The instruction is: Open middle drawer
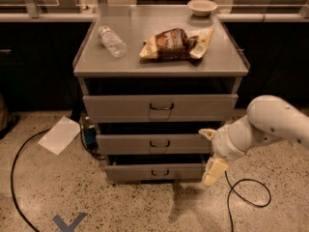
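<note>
The grey metal cabinet has three drawers stacked one above the other. The middle drawer has a low, wide front and a small dark loop handle; a dark gap shows above its front. The taller top drawer is above it and the lowest drawer below. My gripper is at the right end of the middle drawer's front, on a white arm coming in from the right. Its two cream fingers stand apart, one above the other, holding nothing.
On the cabinet top lie a clear plastic bottle, a brown snack bag and a small bowl. On the speckled floor are a white sheet, a blue object, black cables and a blue tape mark.
</note>
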`<action>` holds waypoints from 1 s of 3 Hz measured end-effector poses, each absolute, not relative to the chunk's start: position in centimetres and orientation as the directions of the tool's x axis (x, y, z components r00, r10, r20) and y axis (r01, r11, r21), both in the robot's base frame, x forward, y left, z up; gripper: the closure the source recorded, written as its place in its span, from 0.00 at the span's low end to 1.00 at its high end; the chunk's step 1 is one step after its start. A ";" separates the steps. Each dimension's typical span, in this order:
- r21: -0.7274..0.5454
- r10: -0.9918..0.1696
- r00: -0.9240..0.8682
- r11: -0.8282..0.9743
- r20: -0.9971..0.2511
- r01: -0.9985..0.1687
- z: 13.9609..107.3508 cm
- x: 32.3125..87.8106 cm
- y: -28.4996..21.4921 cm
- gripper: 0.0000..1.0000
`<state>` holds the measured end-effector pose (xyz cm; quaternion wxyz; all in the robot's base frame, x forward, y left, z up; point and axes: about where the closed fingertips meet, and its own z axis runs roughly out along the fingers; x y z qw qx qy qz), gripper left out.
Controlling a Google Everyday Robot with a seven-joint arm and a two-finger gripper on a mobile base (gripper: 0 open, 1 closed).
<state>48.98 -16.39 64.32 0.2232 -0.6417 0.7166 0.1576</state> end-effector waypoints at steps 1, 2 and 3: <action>-0.111 -0.869 -0.060 0.131 -0.491 -0.985 60.2 50.5 -14.8 0.00; -0.178 -0.901 -0.097 0.188 -0.423 -0.966 57.1 52.6 -15.1 0.00; -0.198 -0.894 -0.161 0.263 -0.418 -0.944 54.8 54.4 -16.1 0.00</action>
